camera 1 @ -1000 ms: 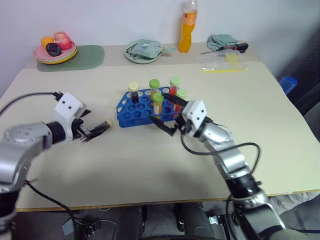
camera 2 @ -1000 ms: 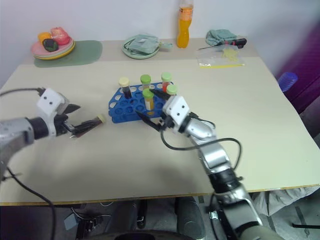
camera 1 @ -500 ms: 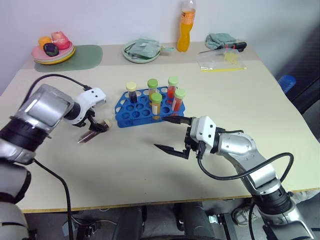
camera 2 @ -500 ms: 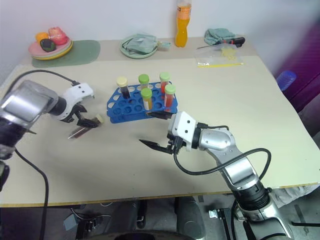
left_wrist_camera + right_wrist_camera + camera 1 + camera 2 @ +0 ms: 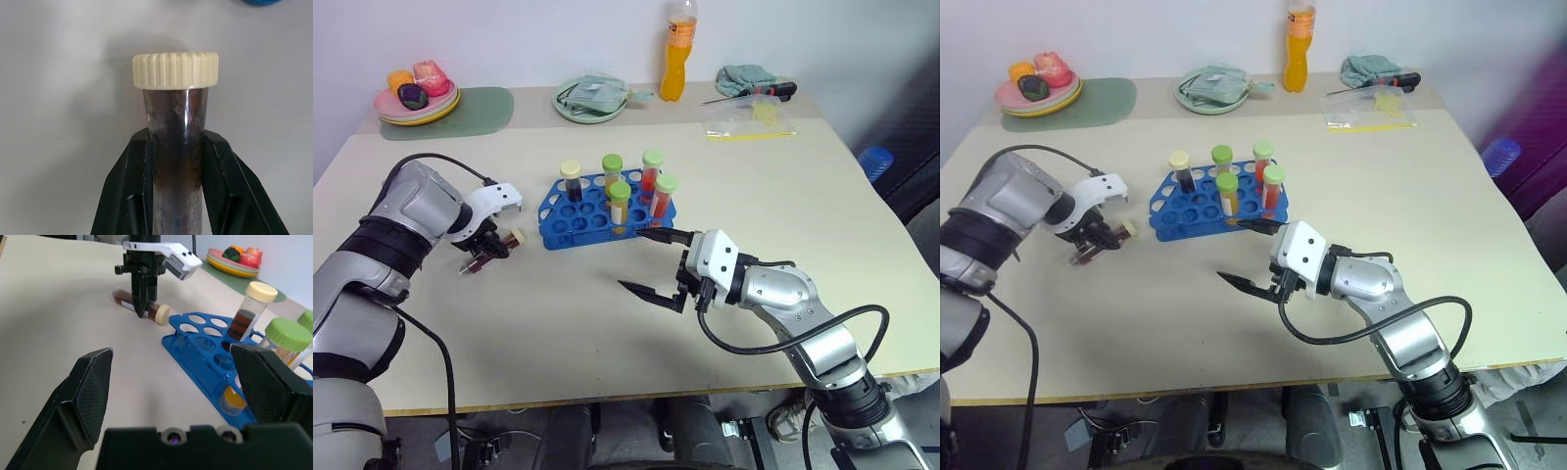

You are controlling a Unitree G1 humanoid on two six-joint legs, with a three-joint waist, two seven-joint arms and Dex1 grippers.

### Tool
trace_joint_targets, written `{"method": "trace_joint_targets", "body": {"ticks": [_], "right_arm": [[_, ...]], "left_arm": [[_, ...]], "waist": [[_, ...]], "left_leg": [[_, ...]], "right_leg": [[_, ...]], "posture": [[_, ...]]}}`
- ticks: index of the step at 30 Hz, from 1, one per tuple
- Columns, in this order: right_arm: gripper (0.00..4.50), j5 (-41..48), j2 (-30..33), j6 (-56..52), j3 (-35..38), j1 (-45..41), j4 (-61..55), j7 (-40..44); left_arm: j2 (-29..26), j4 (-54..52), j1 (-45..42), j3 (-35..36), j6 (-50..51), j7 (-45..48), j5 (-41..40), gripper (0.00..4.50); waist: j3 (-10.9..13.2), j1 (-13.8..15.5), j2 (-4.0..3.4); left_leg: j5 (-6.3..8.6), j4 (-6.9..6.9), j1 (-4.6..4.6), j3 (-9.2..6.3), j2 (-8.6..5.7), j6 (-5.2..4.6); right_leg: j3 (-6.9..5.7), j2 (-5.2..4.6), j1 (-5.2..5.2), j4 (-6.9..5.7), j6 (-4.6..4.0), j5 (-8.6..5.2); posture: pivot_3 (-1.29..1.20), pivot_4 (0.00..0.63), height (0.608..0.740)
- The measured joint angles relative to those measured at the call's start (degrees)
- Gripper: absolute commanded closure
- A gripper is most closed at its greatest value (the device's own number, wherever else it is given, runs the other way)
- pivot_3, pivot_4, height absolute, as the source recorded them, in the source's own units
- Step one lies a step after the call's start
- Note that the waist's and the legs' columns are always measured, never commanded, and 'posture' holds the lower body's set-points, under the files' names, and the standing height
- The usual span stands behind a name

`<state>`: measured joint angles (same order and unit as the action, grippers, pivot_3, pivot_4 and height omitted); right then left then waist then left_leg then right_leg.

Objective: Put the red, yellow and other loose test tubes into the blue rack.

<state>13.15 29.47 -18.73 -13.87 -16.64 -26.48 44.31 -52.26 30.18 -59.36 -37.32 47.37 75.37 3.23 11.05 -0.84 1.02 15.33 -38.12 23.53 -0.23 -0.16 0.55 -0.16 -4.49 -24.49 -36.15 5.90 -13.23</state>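
A loose test tube (image 5: 175, 112) with dark brown contents and a cream cap lies on the table just left of the blue rack (image 5: 570, 221). My left gripper (image 5: 492, 251) points down at it and is shut on the tube's body, as the left wrist view shows, with a black finger (image 5: 134, 166) on each side. The rack holds several upright tubes: one cream-capped dark tube (image 5: 572, 177) and green-capped ones with yellow (image 5: 621, 201) and red (image 5: 652, 172) contents. My right gripper (image 5: 644, 261) hovers open and empty in front of the rack.
Along the back edge stand a plate of fruit (image 5: 419, 96) on a green mat, a bowl with a cloth (image 5: 594, 98), an orange bottle (image 5: 678, 51), a plastic bag (image 5: 750, 121) and a screwdriver (image 5: 766, 93).
My left gripper tilted down onto the lying tube and shut on it. My right gripper drew back from the rack.
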Motion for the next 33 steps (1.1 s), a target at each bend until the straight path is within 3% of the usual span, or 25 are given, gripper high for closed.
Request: {"method": "trace_joint_targets", "body": {"ticks": [3,7,8,10,13,17,21,26,33], "right_arm": [[0.24,1.8,0.3,-1.5,1.8,1.4,-0.9,-0.1],[0.24,4.5,0.3,-4.3,5.2,3.3,-1.2,-1.4],[0.24,5.0,0.2,-4.5,6.0,3.6,-1.2,-1.8],[0.24,5.3,-0.2,-4.7,7.1,4.3,-0.9,-2.8],[0.24,5.8,-0.9,-4.7,7.5,4.8,-0.4,-3.6],[0.24,5.7,-2.5,-4.3,8.4,5.0,3.1,-5.2],[0.24,5.0,-3.4,-2.7,8.4,5.1,6.3,-6.3],[0.24,4.9,-3.9,-1.8,8.5,4.9,7.2,-7.4],[0.24,4.4,-4.2,-1.7,8.7,5.0,7.6,-8.6]], "left_arm": [[-2.9,-1.8,3.8,6.4,-2.6,-0.8,-1.6,3.75],[-2.7,-5.6,11.4,26.0,-11.6,-10.0,-8.1,3.75],[0.4,-8.1,13.8,33.2,-14.8,-14.9,-10.0,3.75],[12.0,-20.5,20.0,49.8,-19.3,-27.6,-17.1,3.75],[22.6,-35.8,28.4,57.2,-22.5,-38.5,-21.3,3.75],[34.9,-48.2,39.4,52.7,-28.9,-48.5,-18.2,3.75],[43.3,-48.9,40.8,45.6,-34.3,-56.8,-12.5,3.75],[46.6,-44.2,41.0,36.3,-43.1,-61.0,-5.2,3.75],[48.2,-36.7,41.1,35.3,-49.2,-66.0,-1.2,3.75]], "waist": [[0.0,-0.1,0.01],[0.0,0.4,0.01],[0.0,0.8,0.0],[0.0,1.6,0.13],[-0.1,1.4,0.16],[-0.1,1.7,0.19],[-0.1,1.7,0.21],[-0.1,1.4,0.18],[-0.1,1.6,0.17]], "left_leg": [[0.0,0.0,0.0,-0.04,0.05,0.0],[0.0,-0.07,0.01,-0.09,0.15,0.0],[0.0,-0.11,-0.01,-0.1,0.15,0.0],[0.0,-0.19,0.03,-0.12,0.04,0.0],[0.01,-0.2,-0.02,0.07,-0.12,-0.01],[-0.01,-0.19,-0.1,0.05,-0.12,0.03],[-0.07,-0.23,-0.16,0.01,-0.23,0.08],[-0.05,-0.18,-0.19,0.02,-0.18,0.06],[-0.05,-0.17,-0.19,0.0,-0.13,0.05]], "right_leg": [[0.01,-0.02,-0.03,-0.02,0.0,0.0],[-0.03,-0.16,0.03,-0.01,0.01,0.01],[-0.03,-0.26,0.05,-0.06,0.02,0.02],[-0.06,-0.47,0.14,0.01,0.06,0.05],[0.04,-0.58,0.16,0.06,0.22,0.15],[0.05,-0.51,0.21,-0.02,0.22,0.16],[0.02,-0.36,0.37,0.02,0.18,0.18],[0.03,-0.22,0.35,0.03,0.17,0.18],[0.03,-0.19,0.34,0.04,0.17,0.17]], "posture": [[0.0,0.15,0.74],[0.0,0.15,0.74],[0.0,0.15,0.74],[0.0,0.15,0.74],[0.0,0.15,0.74],[0.0,0.15,0.74],[0.0,0.15,0.74],[0.0,0.15,0.74],[0.0,0.15,0.74]]}}
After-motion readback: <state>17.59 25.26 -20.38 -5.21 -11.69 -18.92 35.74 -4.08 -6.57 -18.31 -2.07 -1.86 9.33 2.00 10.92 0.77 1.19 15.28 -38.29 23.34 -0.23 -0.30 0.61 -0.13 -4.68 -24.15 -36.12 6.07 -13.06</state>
